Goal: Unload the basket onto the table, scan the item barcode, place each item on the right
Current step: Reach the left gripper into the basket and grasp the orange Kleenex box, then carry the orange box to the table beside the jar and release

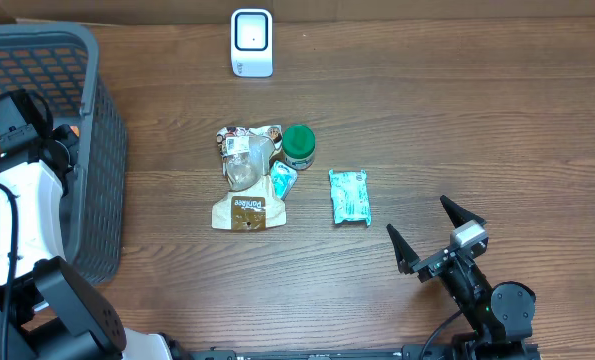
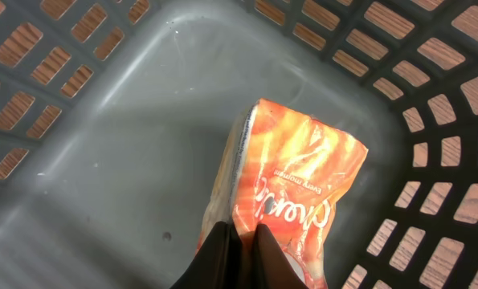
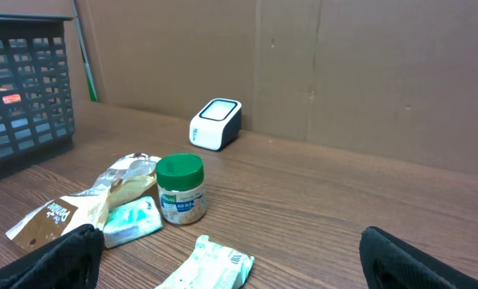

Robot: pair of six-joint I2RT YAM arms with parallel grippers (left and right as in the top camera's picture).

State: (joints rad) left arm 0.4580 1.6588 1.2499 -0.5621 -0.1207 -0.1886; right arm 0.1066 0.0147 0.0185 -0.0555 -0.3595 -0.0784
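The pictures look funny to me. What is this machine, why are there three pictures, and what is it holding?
It is a robot with two arms, each ending in a two-finger claw. One picture looks down from above the table. The other two come from small cameras on the robot's wrists.

In the top view, the left arm reaches into a grey basket. Its wrist camera shows the left claw pinched shut on an orange snack bag inside the basket.

The right claw is wide open and holds nothing.

On the wooden table lie a brown paper bag, a jar with a green lid, a small blue-green packet and a bigger blue-green packet. The white box at the back is the scanner.
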